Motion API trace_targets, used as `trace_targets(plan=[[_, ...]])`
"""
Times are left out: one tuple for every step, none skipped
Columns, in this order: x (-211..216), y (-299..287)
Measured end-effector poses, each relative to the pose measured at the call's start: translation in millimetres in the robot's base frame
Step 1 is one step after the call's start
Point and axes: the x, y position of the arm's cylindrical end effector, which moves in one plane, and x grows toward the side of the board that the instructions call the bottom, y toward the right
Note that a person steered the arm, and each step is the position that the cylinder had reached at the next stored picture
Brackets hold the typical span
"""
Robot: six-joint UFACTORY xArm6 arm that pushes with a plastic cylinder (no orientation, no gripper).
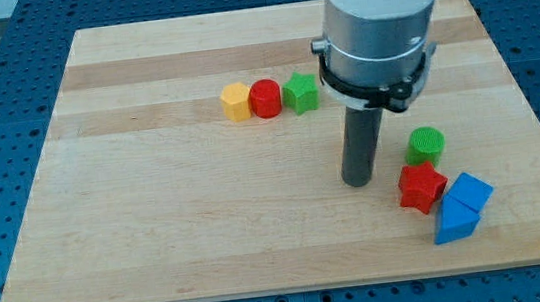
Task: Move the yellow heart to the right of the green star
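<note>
The yellow block [236, 102], the only yellow one, sits at the left end of a short row in the upper middle of the board; its exact outline is hard to make out. A red round block [266, 98] touches it on its right. The green star [300, 92] touches the red block's right side. My tip [358, 183] rests on the board below and to the right of the green star, well apart from the row. It stands just left of the red star [422, 186].
A green round block [426, 144] lies right of the rod. A blue cube [469, 192] and a blue triangle [456, 223] sit beside the red star near the board's [156, 213] lower right. The arm's white body hides part of the board's top edge.
</note>
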Motion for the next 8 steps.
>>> trace_targets(plan=[[-12, -1], [-15, 2], [-20, 7], [-30, 9], [-34, 16], [-42, 22], [-52, 27], [-65, 27]])
